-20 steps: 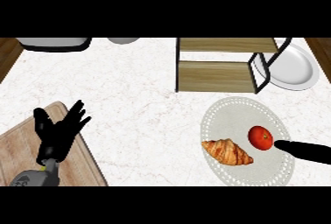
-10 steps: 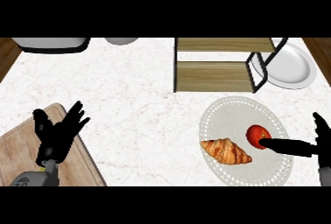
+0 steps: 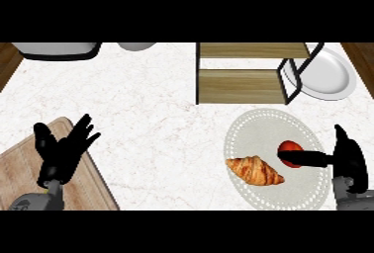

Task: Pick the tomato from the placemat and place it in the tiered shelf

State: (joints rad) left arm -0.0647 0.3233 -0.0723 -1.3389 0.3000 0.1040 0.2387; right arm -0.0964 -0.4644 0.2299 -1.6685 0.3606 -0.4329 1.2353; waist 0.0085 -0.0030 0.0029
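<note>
Tomato (image 3: 290, 147), red and round, lies on the pale round placemat (image 3: 256, 131), toward the mat's 3 o'clock side, at the right of the marble counter (image 3: 146, 108). Right hand (image 3: 350, 163) enters from the lower right edge; one straight digit (image 3: 308, 158) stretches toward 9 o'clock and overlaps the tomato's middle, from its right side to its left edge, hiding that part of the fruit. The remaining fingers of this hand point toward 12 o'clock, straight and close together, well clear of the tomato; nothing curls round the fruit, and whether the outstretched digit truly touches it or only passes above it cannot be told. Being near-spherical, the tomato shows no long axis and no readable heading; no stem end can be made out. Croissant (image 3: 254, 170) lies on the same mat at the tomato's 7 o'clock, just beside it but apart, its long axis running from 10 to 4 o'clock. Tiered shelf (image 3: 241, 86), two wooden boards in a dark frame, stands at the tomato's 11 o'clock, well apart. A white plate (image 3: 332, 74) sits just right of the shelf. Left hand (image 3: 62, 153), fingers spread and pointing toward 12 to 1 o'clock, shows over the wooden cutting board (image 3: 25, 173) at lower left.
</note>
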